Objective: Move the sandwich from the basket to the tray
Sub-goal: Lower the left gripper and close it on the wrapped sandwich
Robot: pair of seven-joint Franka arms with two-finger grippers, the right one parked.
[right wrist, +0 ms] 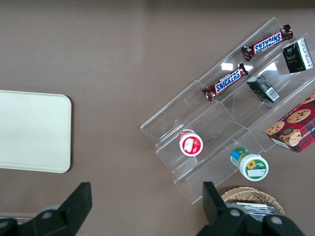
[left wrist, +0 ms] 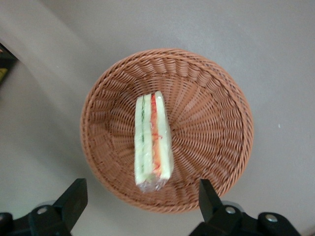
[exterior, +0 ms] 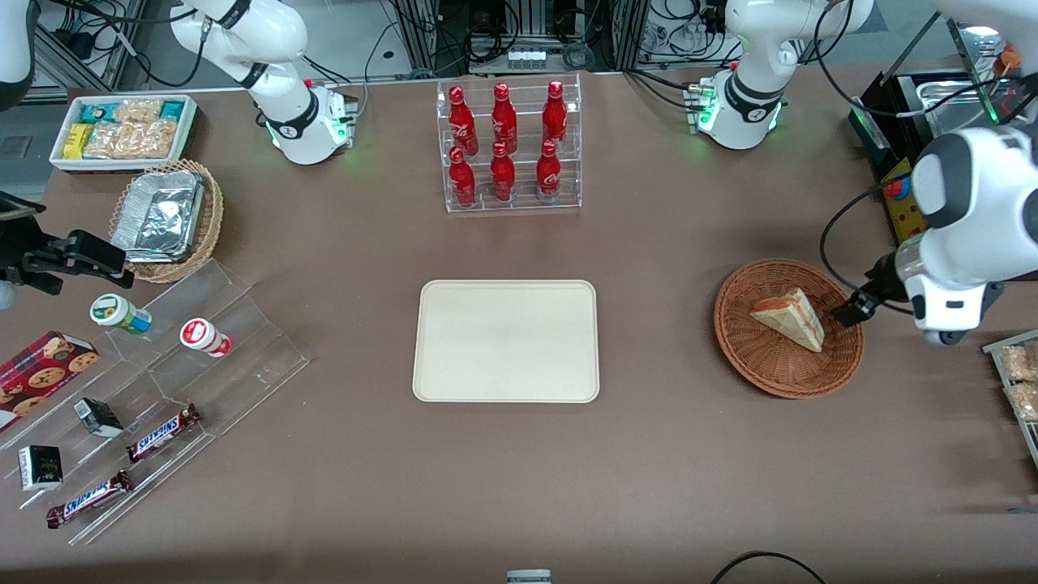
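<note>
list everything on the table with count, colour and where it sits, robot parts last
sandwich: 1, cream with red and green filling, in the basket
basket: 1, reddish-brown wicker, toward the working arm's end
tray: 1, cream-beige, table middle, nothing on it
cola bottles: 6, red, in a clear rack farther from the front camera than the tray
foil container: 1, silver, in a tan wicker basket toward the parked arm's end
snack bin: 1, white, beside the foil container
Snickers bars: 2, brown, on the clear stepped display
small cups: 2, one green-lidded, one red-lidded, on that display
gripper: 1, black, open, above the basket's rim, holding nothing
</note>
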